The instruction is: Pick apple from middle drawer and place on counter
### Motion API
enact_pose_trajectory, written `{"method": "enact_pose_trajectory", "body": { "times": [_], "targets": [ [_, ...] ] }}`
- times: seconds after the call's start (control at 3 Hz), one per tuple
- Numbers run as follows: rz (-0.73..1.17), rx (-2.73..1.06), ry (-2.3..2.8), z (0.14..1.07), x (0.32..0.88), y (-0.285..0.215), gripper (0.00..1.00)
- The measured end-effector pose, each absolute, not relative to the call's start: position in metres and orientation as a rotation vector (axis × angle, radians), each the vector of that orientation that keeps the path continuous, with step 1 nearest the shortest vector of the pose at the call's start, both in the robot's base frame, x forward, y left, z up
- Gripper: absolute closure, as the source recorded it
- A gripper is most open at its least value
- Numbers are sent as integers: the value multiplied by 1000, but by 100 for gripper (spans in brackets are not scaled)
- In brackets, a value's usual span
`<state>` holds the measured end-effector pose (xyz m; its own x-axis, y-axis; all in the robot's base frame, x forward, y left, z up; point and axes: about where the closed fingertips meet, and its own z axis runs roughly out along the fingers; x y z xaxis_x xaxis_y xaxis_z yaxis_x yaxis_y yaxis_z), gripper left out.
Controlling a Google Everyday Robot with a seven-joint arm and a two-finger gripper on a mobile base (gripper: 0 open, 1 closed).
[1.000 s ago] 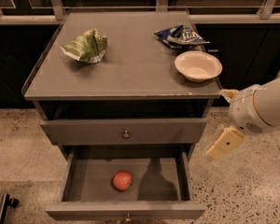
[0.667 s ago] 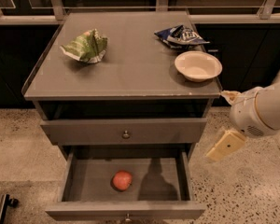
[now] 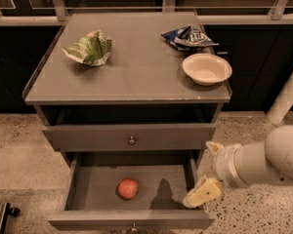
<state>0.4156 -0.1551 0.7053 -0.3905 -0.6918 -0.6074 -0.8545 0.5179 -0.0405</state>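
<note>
The apple (image 3: 128,188), small and red-orange, lies on the floor of the middle drawer (image 3: 132,220), a little left of its centre. The drawer is pulled out. My gripper (image 3: 208,170) hangs at the drawer's right front corner, level with the drawer's side wall and to the right of the apple. Its two pale fingers (image 3: 203,193) stand apart, and it holds nothing. The grey counter (image 3: 141,67) is the cabinet's top, above both drawers.
On the counter lie a crumpled green bag (image 3: 90,48) at the left, a blue chip bag (image 3: 187,36) at the back right and a white bowl (image 3: 206,68) at the right. The upper drawer (image 3: 132,136) is shut. Speckled floor surrounds the cabinet.
My gripper and arm have moved down and to the left, from beside the upper drawer to the open drawer's right front corner. The apple has not moved.
</note>
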Motion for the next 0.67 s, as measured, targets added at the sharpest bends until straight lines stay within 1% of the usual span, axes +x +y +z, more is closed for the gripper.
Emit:
{"method": "enact_pose_trajectory", "body": {
  "times": [0.33,0.67],
  "targets": [
    [507,-1257,2206,653,404,-119,0],
    [518,-1254,2209,648,403,-117,0]
  ]
}}
